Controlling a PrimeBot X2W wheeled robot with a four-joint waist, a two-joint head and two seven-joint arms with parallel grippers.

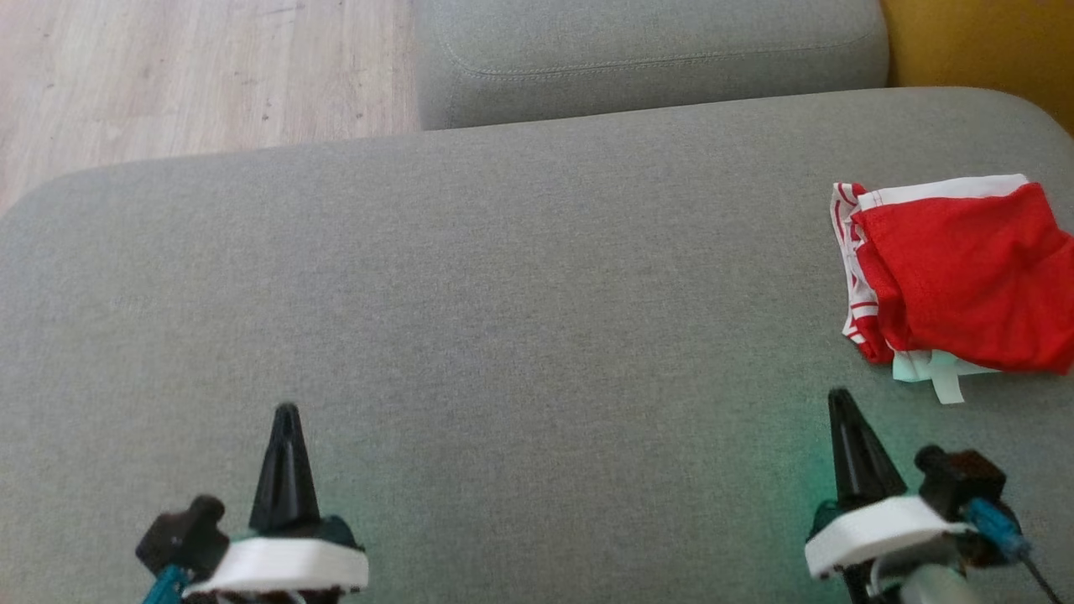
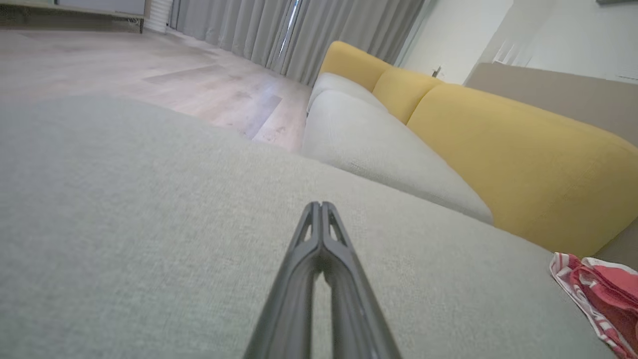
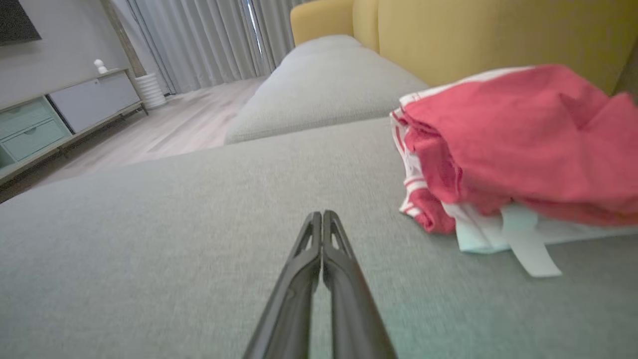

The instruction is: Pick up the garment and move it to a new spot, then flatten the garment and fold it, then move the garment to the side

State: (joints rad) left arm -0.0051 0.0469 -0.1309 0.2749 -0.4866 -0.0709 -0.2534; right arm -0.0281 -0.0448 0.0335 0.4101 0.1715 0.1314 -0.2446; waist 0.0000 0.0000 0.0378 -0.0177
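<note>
The garment is a red piece of clothing with white striped trim, lying folded at the right edge of the grey cushion. It also lies at the right of the right wrist view and in the lower right corner of the left wrist view. My right gripper rests low at the right, just short of the garment and apart from it, its fingers pressed together and empty. Far to the left, my left gripper is shut as well, holding nothing, its fingertips meeting over bare cushion.
A second grey cushion sits beyond the first. Yellow sofa backs run along the right. Wood floor lies to the far left, with curtains and a low cabinet beyond.
</note>
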